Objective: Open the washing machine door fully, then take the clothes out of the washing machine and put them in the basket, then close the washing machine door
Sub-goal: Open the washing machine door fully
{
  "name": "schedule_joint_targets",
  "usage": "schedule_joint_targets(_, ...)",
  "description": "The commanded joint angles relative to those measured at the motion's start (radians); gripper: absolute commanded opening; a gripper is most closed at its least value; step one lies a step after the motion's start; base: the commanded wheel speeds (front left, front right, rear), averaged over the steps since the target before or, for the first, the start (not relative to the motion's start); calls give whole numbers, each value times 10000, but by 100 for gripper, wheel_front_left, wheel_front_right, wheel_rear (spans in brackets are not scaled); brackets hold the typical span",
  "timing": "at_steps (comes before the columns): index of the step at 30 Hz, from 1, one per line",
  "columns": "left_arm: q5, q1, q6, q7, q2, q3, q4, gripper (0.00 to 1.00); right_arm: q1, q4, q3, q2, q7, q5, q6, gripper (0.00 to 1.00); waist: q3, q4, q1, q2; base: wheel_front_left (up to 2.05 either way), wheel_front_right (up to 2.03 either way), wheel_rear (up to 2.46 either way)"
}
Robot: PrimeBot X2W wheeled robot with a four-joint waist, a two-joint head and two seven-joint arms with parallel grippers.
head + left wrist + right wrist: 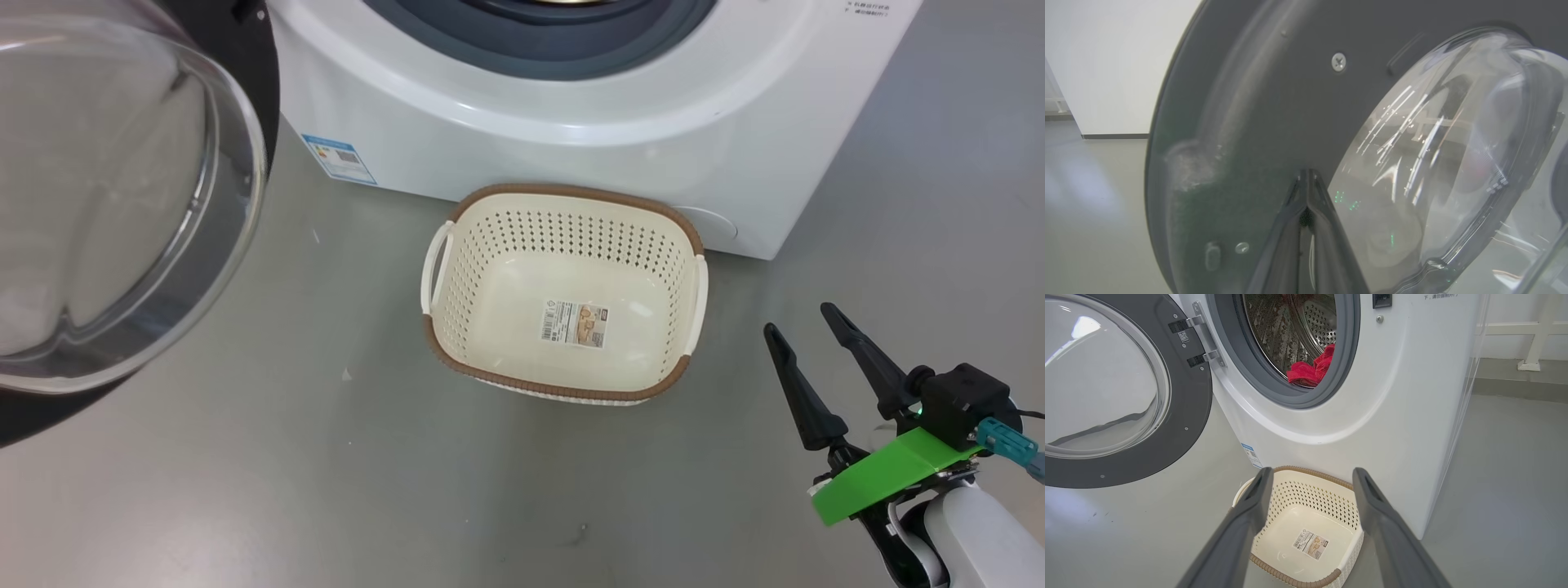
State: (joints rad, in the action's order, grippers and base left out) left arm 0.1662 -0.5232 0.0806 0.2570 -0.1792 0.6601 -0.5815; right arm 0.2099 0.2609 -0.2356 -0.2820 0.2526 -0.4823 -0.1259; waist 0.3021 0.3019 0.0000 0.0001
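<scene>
The washing machine door [106, 204] stands swung open at the left, its glass dome facing me. In the left wrist view my left gripper [1306, 173] is shut with nothing in it, its tips right at the door's [1274, 102] dark inner ring beside the glass; I cannot tell if they touch. The washing machine [1404, 396] shows its steel drum with red clothes [1310, 369] lying at the drum's front edge. The basket [571, 192] sits on the floor against the washer's base, holding just a label sticker. My right gripper [798, 318] hovers open to the basket's right, aimed over the basket [1306, 498].
Grey floor spreads around the basket and to the right of the washer [571, 122]. The open door [1184, 428] hangs on its hinges [1202, 339] over the floor at the left. A white wall and a white frame leg [1531, 355] stand behind the washer.
</scene>
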Motion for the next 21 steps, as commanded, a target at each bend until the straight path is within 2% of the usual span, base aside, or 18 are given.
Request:
schedule_joint_targets(1, -190, -242, 27, 48, -784, 399, 80, 0, 151, -278, -151, -125, 91, 81, -48, 100, 171, -79, 0, -1, 0, 0, 0)
schedule_joint_targets(12, -568, -762, 105, 48, -1353, 927, -805, 0, 277, -247, -143, -148, 92, 74, -48, 100, 298, -237, 0, -1, 0, 0, 0)
schedule_joint_targets(21, -632, -846, 330, 48, -1281, 975, -936, 0, 223, -187, -99, -113, 92, 62, -48, 100, 74, -177, 0, -1, 0, 0, 0)
